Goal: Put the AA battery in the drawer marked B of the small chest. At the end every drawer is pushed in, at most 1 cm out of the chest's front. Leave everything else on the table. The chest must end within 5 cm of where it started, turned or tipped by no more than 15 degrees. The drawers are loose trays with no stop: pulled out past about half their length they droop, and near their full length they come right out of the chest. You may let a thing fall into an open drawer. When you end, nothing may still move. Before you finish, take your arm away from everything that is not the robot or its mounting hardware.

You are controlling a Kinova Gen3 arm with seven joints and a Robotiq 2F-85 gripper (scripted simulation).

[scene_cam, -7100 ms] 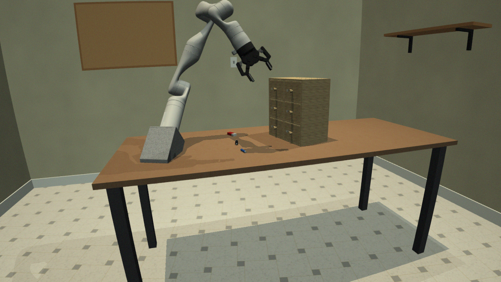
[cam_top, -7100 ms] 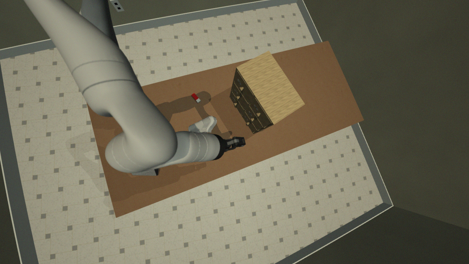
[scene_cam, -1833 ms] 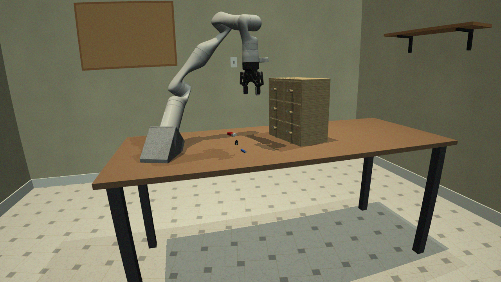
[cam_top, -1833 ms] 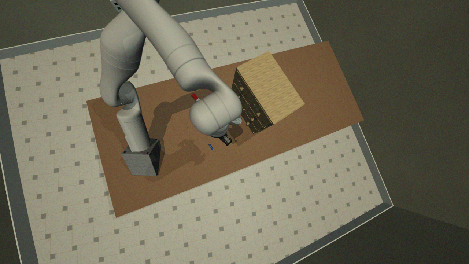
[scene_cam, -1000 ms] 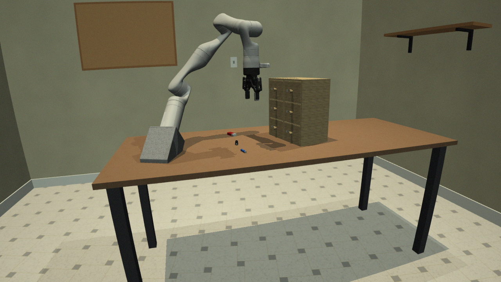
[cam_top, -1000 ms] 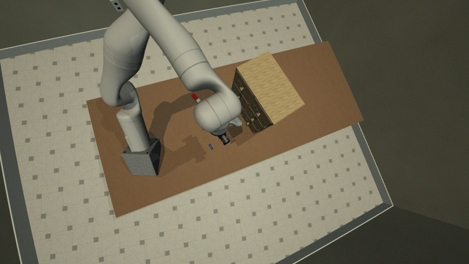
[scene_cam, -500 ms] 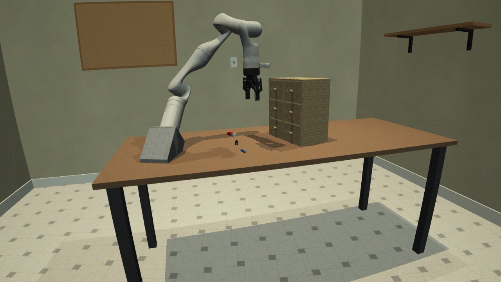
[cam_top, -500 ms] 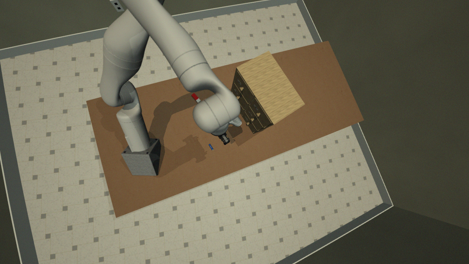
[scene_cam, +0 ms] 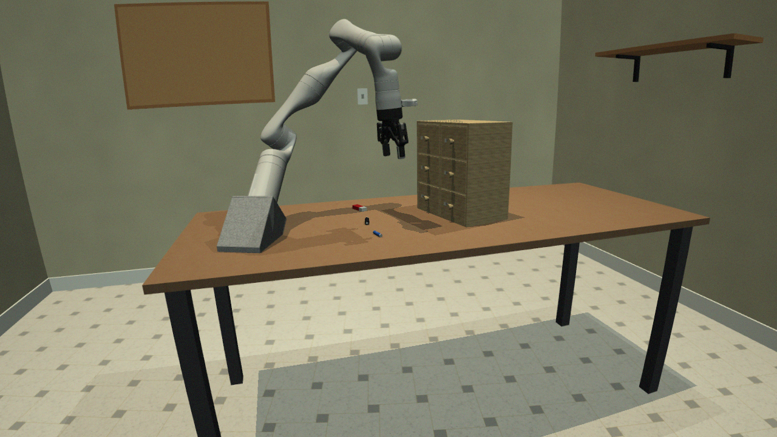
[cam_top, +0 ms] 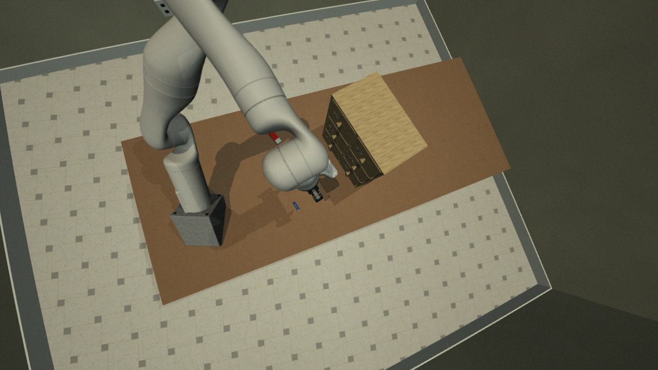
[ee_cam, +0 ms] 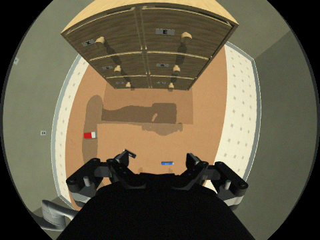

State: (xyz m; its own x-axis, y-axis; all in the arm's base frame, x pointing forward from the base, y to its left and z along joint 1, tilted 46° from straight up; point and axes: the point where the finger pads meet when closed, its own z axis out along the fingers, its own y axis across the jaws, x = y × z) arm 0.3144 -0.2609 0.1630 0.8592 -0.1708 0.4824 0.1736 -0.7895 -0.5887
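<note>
Pincer [cam_top: 316, 197] [scene_cam: 393, 156] [ee_cam: 157, 159]: fingers wide apart, nothing gripped, held high over the surface [cam_top: 248, 257] [scene_cam: 586, 217] [ee_cam: 207, 110]. The AA battery is not certain by sight; it is taken to be the blue cylinder [cam_top: 295, 205] [scene_cam: 377, 233] [ee_cam: 167, 163], lying on its side below the pincer. A black object [scene_cam: 366, 221] [ee_cam: 130, 153] lies near it and could be knocked if the descent is made off-centre. The cylinder could be rolled away if touched by one fingertip first. Beside the pincer stands the chest [cam_top: 379, 122] [scene_cam: 488, 173] [ee_cam: 147, 30], all drawers apparently shut. The wrong drawer could be pulled, since the lower labels cannot be read (only X and E are legible). By too long a pull, a drooping or freed tray could be caused.
</note>
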